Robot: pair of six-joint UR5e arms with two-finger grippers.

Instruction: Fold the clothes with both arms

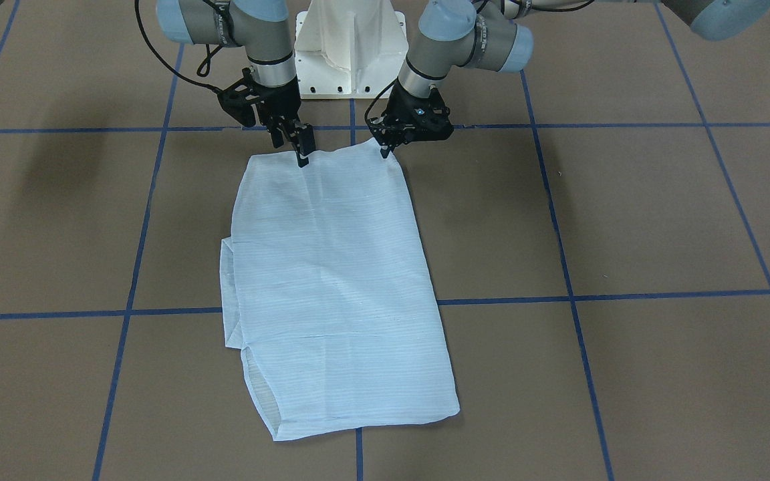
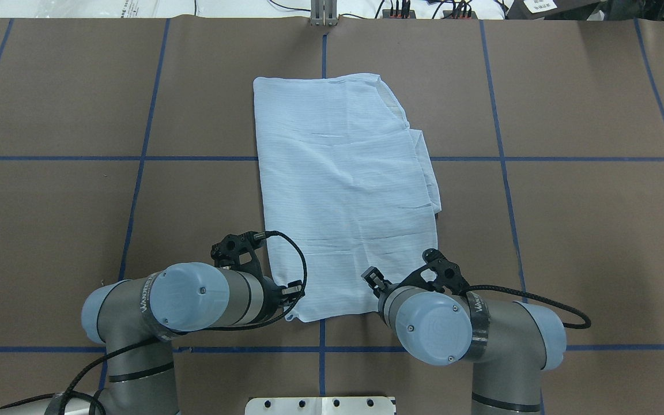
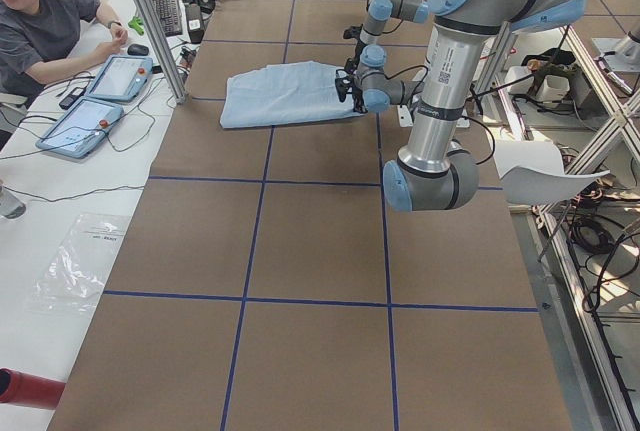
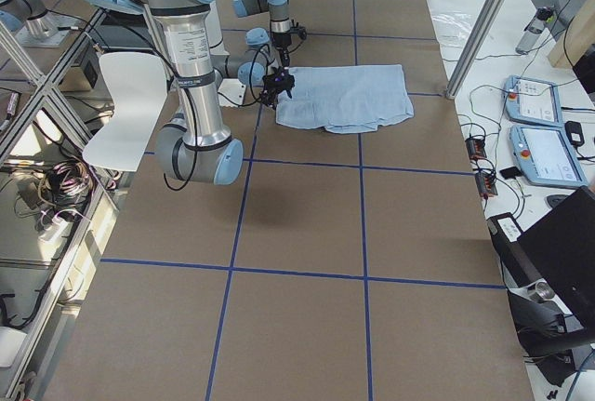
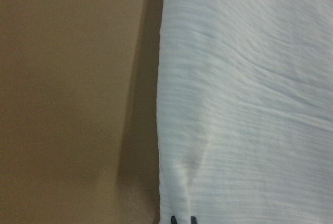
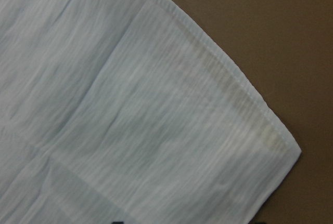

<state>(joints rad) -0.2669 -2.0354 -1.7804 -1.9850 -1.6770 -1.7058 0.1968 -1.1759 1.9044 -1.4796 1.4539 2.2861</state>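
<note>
While the light blue striped shirt (image 1: 331, 280) lies flat on the brown worktop (image 1: 625, 214), folded into one long, narrow panel, both arms reach down to its end nearest the robot. That end sits just in front of the white pedestal base (image 1: 348, 47) at the middle of the robot's edge of the worktop, and the other end points toward the operators' edge, so the panel runs along the worktop's centre. It crosses one of the blue tape lines (image 1: 625, 294) that divide the surface into squares. Along the panel's long side toward the robot's right, a narrow fold (image 2: 424, 167) of cloth sticks out from underneath. The left arm (image 2: 193, 300) sets the left hand (image 1: 385, 153) on the near corner on the robot's left. In the left wrist view its fingertips (image 5: 174, 219) are pressed together on the hem, pinching a small pucker of fabric beside bare worktop. The right arm (image 2: 459, 328) brings the right hand (image 1: 301, 159) to the same near end, at the corner on the robot's right. Its fingers are spread wide, showing only as dark tips at the bottom of the right wrist view, with the stitched corner lying flat ahead of them and nothing gripped.
</note>
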